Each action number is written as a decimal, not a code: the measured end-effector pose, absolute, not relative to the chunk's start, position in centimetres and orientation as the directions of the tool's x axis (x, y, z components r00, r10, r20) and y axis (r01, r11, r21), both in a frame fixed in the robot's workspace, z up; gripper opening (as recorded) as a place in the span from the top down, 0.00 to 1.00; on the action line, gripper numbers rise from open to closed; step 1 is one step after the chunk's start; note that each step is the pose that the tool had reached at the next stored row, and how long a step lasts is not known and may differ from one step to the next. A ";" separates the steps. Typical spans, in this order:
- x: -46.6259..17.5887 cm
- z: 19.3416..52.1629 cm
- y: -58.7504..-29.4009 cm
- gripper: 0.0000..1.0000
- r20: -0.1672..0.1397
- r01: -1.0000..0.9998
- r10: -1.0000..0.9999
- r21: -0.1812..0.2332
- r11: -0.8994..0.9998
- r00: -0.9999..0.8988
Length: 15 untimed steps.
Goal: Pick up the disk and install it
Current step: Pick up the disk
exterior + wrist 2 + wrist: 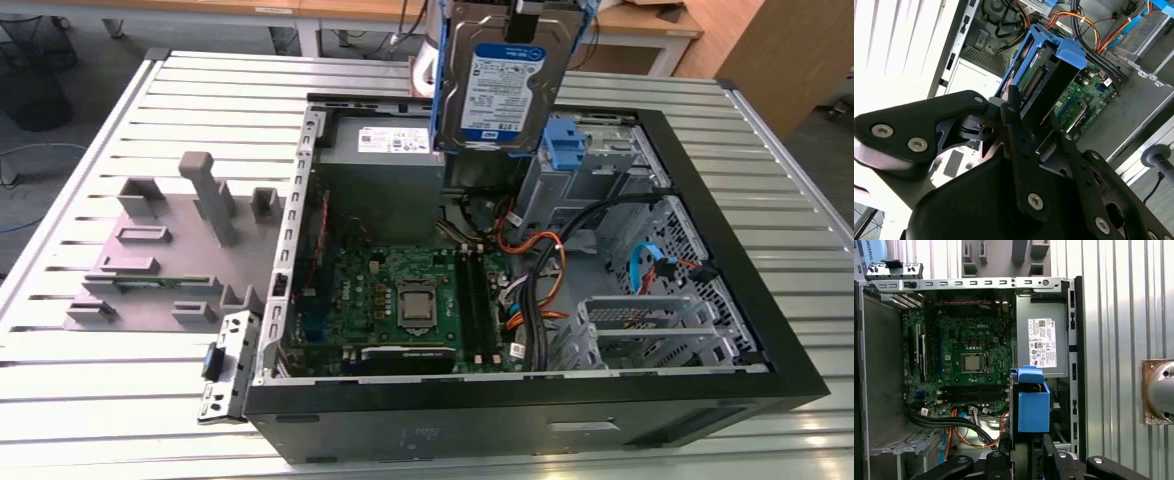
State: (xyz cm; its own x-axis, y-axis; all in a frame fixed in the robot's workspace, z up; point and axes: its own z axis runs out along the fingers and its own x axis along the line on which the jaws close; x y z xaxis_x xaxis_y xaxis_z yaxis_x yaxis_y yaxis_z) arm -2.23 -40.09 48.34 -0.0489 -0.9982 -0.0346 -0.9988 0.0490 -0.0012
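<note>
Black sheet metal comes nearest: the bottom wall of the open computer case, lying on its side along the near edge of the slatted bench. Inside it, going away from that edge, come the green motherboard and a tangle of orange and black cables. Further on, against the case's far wall, are the grey power supply box and a narrow blue latch. A grey fixture stands on the bench towards its edge at the exterior view's left.

The disk hangs upright in the air above the far part of the case, label facing the camera, over the gap between power supply box and latch. The gripper holds it from above, its jaws clamped on the disk's upper end.

The step in hand looks to be carrying the disk to its bay. Doing it well means holding the blue carrier square to the bay walls. It also means staying clear of the cables and the latch, and guarding against slip in the clamp.

Count: one disk, one gripper, one case, one motherboard, one power supply box, one latch, one fixture.
</note>
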 end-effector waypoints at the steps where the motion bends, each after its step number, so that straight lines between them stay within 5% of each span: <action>1: -2.2 48.3 -40.2 0.65 -0.035 -0.999 -0.998 -0.001 0.049 -0.049; 15: -2.2 48.3 -41.7 0.65 -0.035 -0.999 -0.998 -0.001 0.049 -0.049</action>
